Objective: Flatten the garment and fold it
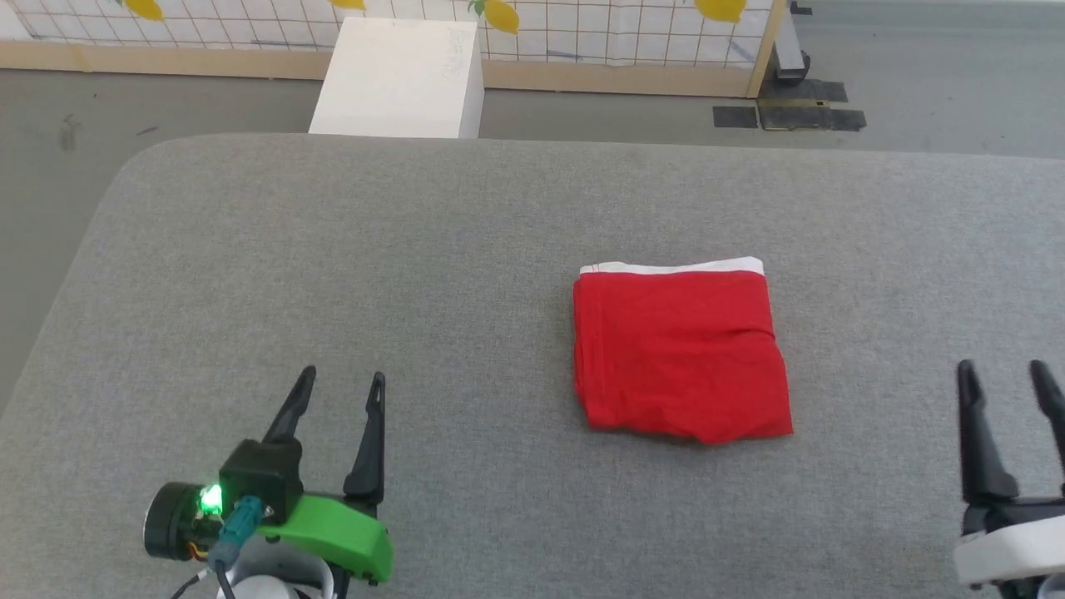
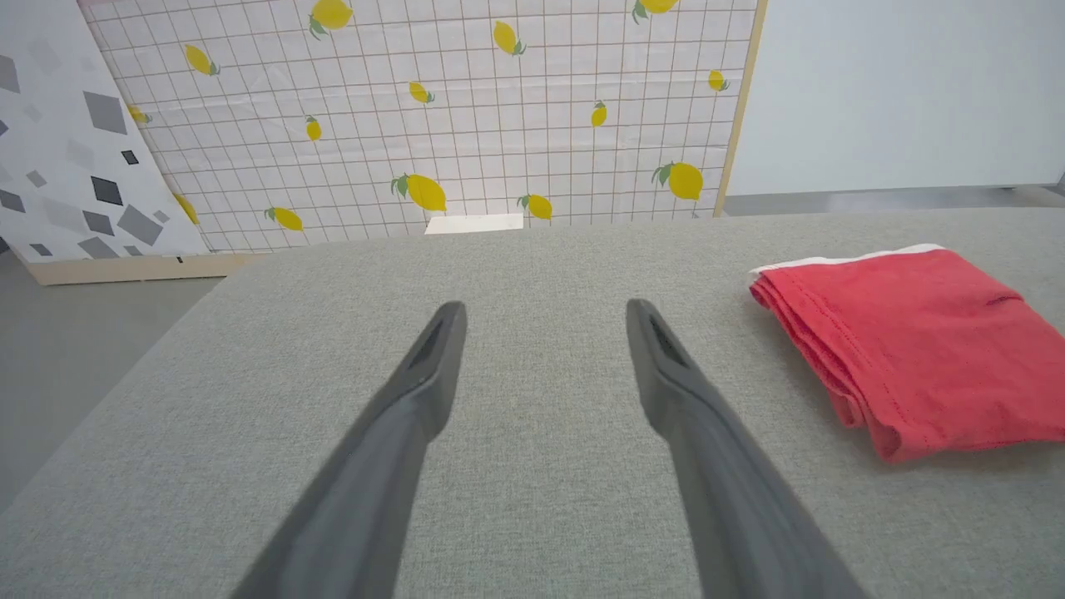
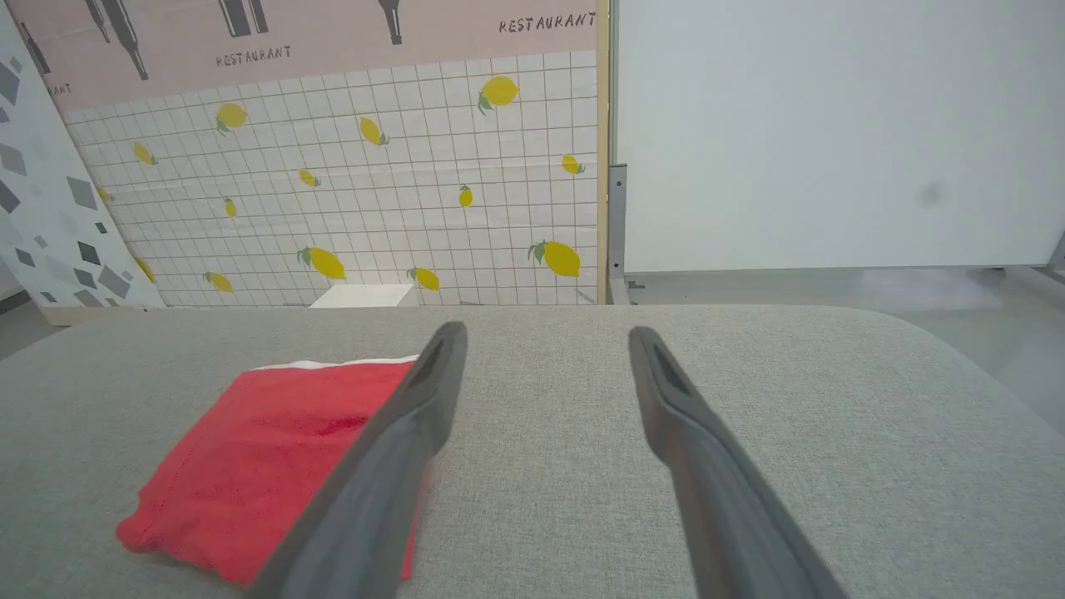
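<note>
The garment (image 1: 681,351) lies folded into a compact red rectangle on the grey table (image 1: 466,241), with a white strip along its far edge. In the left wrist view the garment (image 2: 915,345) sits to the right, its layered edges showing. In the right wrist view the garment (image 3: 266,462) is at the lower left, partly behind a finger. My left gripper (image 1: 343,384) hovers open at the lower left, well apart from the cloth. My right gripper (image 1: 1003,373) stands open at the lower right, also clear of it. Both hold nothing; open left gripper (image 2: 545,312), open right gripper (image 3: 545,337).
A white box (image 1: 399,79) stands on the floor beyond the table's far edge. A lemon-patterned grid panel (image 2: 433,116) with a wooden frame rises behind it. Black tape patches (image 1: 786,112) mark the floor at the upper right. The table's rounded corner (image 1: 141,166) is at the upper left.
</note>
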